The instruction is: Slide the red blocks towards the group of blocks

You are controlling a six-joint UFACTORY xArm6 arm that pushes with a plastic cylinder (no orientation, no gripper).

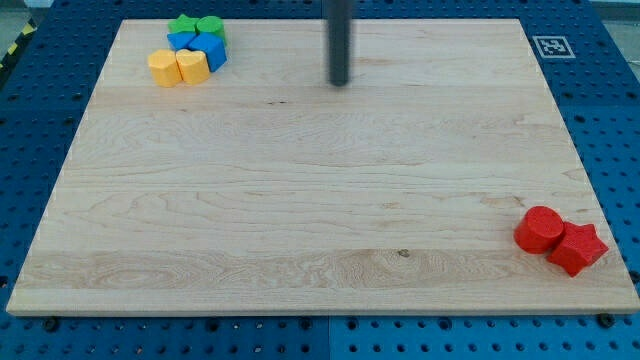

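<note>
A wooden board [320,200] lies on a blue pegboard bench [30,150], and everything here is placed against that board. My tip [340,84] rests on the board's upper middle, touching no block (there are no jaws on this rod to be released or clenched). Near the board's bottom right corner sit the red cylinder [539,229] and, just to its right and touching it, the red star-shaped block [578,248]. Well apart from them, at the board's top left corner, the group huddles together: two green blocks [195,25], two blue blocks [200,46] below them, and two yellow blocks [178,67] lowest. A black-and-white marker tag [549,46] sits just off the board's top right corner.
</note>
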